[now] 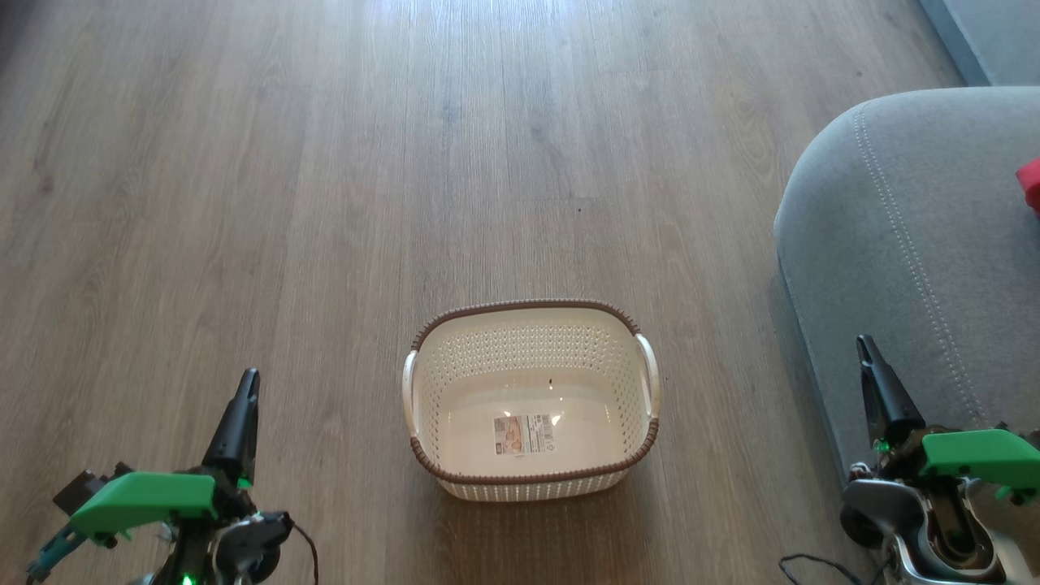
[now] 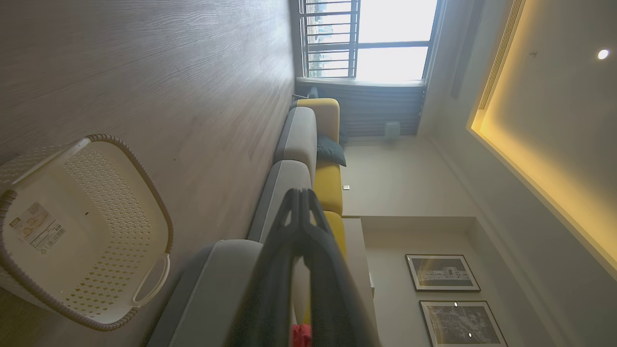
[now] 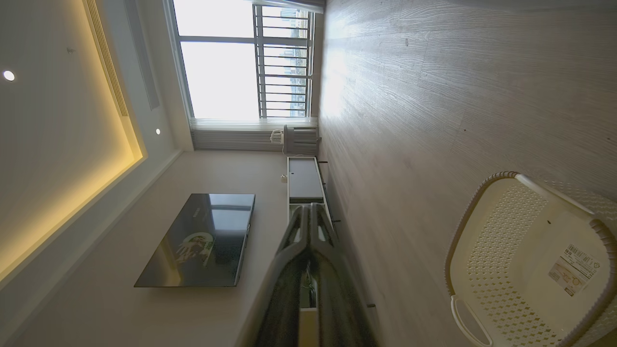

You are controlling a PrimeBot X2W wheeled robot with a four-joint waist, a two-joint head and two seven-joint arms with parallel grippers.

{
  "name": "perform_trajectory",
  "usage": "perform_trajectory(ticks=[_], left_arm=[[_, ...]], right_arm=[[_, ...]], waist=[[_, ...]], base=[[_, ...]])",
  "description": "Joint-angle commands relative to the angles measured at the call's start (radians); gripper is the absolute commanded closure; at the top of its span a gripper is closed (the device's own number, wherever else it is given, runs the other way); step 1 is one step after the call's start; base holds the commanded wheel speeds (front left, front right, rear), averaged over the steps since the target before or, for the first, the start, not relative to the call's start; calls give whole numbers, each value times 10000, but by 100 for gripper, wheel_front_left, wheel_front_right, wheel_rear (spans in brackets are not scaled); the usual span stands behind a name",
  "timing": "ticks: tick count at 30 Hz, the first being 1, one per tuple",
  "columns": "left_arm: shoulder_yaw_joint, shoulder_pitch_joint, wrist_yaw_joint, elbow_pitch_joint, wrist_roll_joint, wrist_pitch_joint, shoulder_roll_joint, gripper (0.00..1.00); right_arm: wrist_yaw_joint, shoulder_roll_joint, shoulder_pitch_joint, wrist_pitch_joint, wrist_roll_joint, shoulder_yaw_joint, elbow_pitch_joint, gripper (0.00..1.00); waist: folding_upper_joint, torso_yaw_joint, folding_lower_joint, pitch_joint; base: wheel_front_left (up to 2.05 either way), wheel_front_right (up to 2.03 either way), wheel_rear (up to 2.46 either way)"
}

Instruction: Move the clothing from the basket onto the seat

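The clothing (image 1: 1032, 185) shows as one red scrap at the far right edge, lying on the seat (image 1: 894, 244). The basket (image 1: 528, 304) holds none of it. I judge the clothing soft, light and limp: it will sag and trail from wherever I pinch it. It is not fragile, and cloth should not slip much. The best hold would be a bunched fold near its middle, so less hangs down; a thin hem could pull free.

Counting from the left:
- One pair of left fingers (image 1: 242, 406), pressed together on nothing, over the floor (image 1: 325, 203).
- One basket in the middle of the floor, empty but for one label (image 1: 524, 435).
- One pair of right fingers (image 1: 877, 382), also pressed together and empty, by the seat's near left edge.
- One grey seat.
- One patch of red on it; how many garments make up that patch I cannot tell.
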Motion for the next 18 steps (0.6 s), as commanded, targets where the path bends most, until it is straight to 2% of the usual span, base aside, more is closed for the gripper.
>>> perform_trajectory(ticks=[1, 18], left_arm=[[335, -477, -94, -342, -66, 73, 144, 100], [335, -477, -94, -342, -66, 73, 144, 100]], right_arm=[[0, -8, -278, 56, 60, 178, -385, 100], [0, -8, -278, 56, 60, 178, -385, 100]], waist=[[0, 0, 0, 0], [0, 0, 0, 0]], base=[[0, 0, 0], [0, 0, 0]])
